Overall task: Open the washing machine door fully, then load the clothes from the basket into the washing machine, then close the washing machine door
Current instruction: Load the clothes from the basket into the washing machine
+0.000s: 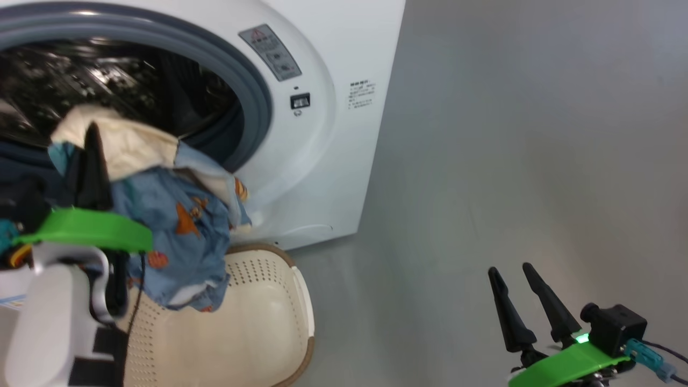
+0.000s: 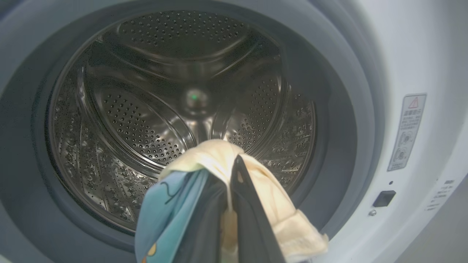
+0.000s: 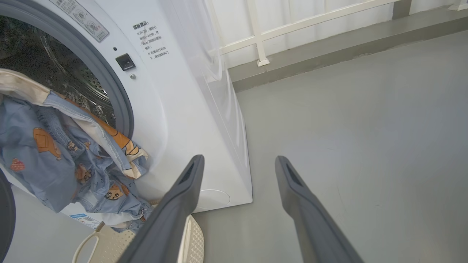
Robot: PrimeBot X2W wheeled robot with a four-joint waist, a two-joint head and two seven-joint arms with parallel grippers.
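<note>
One washing machine (image 1: 333, 161): white box, stood straight ahead of left claw (image 2: 227, 190); steel perforated drum (image 2: 146, 120) gaped open.
Basket (image 1: 258, 322): cream perforated plastic, sat below that claw.
Clothes (image 1: 177, 226): limp blue print and cream cloth, hung from left claw, just short of drum.
Left claw: clenched on clothes, fingers aimed drumward.
Right claw (image 1: 509, 269): released, well aside.

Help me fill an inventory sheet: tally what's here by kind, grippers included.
washing machine: 1
basket: 1
clothes, one bundle: 1
grippers: 2 (left gripper shut on the bundle, right gripper open)
Total: 5
</note>
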